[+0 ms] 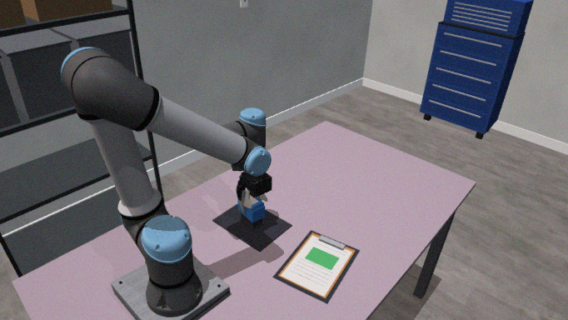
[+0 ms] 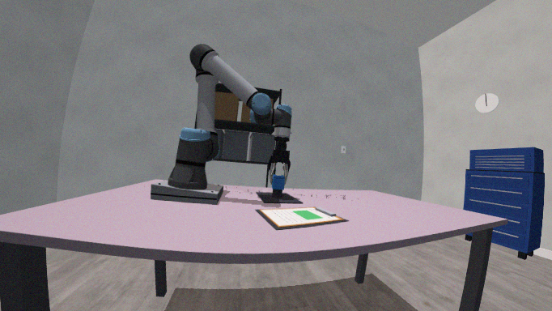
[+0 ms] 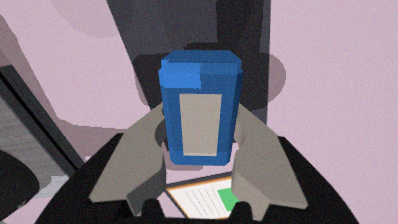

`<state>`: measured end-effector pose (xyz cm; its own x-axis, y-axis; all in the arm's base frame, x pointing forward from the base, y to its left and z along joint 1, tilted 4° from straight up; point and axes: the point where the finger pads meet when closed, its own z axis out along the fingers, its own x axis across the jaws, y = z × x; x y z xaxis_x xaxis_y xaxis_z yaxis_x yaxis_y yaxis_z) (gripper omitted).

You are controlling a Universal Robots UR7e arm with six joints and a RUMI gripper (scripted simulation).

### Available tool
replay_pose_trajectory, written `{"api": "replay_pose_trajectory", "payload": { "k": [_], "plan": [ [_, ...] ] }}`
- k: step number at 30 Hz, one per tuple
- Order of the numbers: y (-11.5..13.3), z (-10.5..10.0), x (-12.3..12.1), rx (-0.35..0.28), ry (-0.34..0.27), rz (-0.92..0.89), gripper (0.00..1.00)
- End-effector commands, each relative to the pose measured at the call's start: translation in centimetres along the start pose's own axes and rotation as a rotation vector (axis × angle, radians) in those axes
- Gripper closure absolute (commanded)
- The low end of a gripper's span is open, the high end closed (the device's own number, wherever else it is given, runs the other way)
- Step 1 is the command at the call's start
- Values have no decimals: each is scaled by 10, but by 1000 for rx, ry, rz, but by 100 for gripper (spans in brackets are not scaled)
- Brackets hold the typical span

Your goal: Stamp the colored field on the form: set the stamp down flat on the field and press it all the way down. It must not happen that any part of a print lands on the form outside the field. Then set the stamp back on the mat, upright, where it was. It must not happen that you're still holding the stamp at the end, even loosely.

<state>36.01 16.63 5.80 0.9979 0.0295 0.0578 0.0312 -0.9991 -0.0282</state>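
Observation:
The blue stamp (image 1: pixel 252 211) stands upright over the dark mat (image 1: pixel 249 229), at or just above its surface. My gripper (image 1: pixel 251 200) is shut on the stamp, one grey finger on each side. In the wrist view the stamp (image 3: pixel 200 107) fills the middle between my fingers, with a grey panel on its face. The form on its clipboard (image 1: pixel 316 265) lies on the table to the right of the mat, and its green field (image 1: pixel 321 257) is uncovered. The stamp (image 2: pixel 278 181), the mat (image 2: pixel 279 198) and the green field (image 2: pixel 307 214) also show in the exterior view.
The arm's base plate (image 1: pixel 170 287) sits at the near left of the pink table. A metal shelf (image 1: pixel 62 125) stands behind the arm. A blue tool cabinet (image 1: pixel 475 67) stands on the floor at the far right.

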Motion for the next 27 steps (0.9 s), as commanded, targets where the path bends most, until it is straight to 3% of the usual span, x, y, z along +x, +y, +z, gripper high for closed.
{"api": "replay_pose_trajectory", "payload": {
  "k": [1,6,19,27],
  "plan": [
    [0,-26,3,0,9,0,79],
    [0,-35,3,-1,9,0,79],
    [2,-34,4,-1,7,-2,79],
    [36,-35,26,-1,4,-52,79]
  ]
}}
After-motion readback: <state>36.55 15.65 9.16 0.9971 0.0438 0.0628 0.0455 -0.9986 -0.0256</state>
